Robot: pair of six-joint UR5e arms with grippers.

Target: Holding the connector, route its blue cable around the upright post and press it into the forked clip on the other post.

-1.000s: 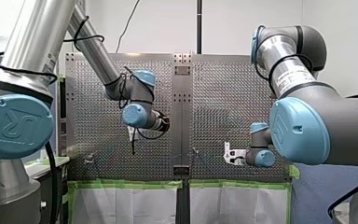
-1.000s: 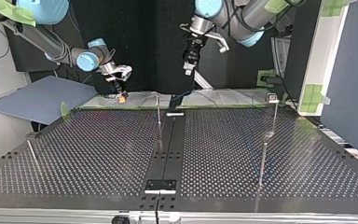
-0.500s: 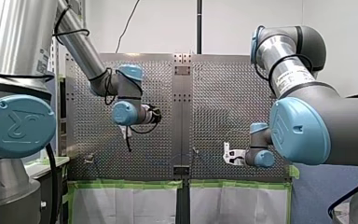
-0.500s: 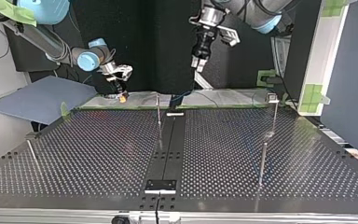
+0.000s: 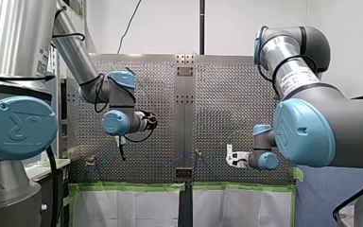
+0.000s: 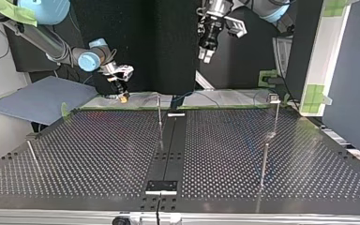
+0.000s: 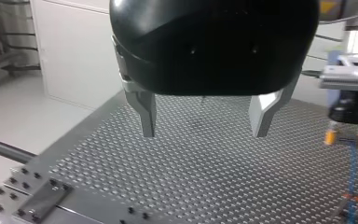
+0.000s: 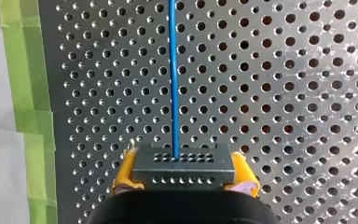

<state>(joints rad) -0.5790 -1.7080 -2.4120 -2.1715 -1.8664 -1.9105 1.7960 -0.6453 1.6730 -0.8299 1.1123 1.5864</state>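
Grey connector [image 8: 182, 163] clamped between yellow pads [image 8: 126, 171] of right pincer [image 8: 184, 173]; blue cable [image 8: 173, 70] ahead.

Front view: a white wall [image 5: 170, 28] stands behind the perforated table [image 5: 227, 94], and a black pole [image 5: 202, 26] rises against it. Green tape [image 5: 127, 187] edges the table's near side, with white sheeting [image 5: 127, 208] hanging below.

Top view: black backdrop [image 6: 159, 47], a blue-grey board [image 6: 42, 98] at left, and a white panel [image 6: 328, 51] at right.

Left wrist view: pale floor [image 7: 23, 107].
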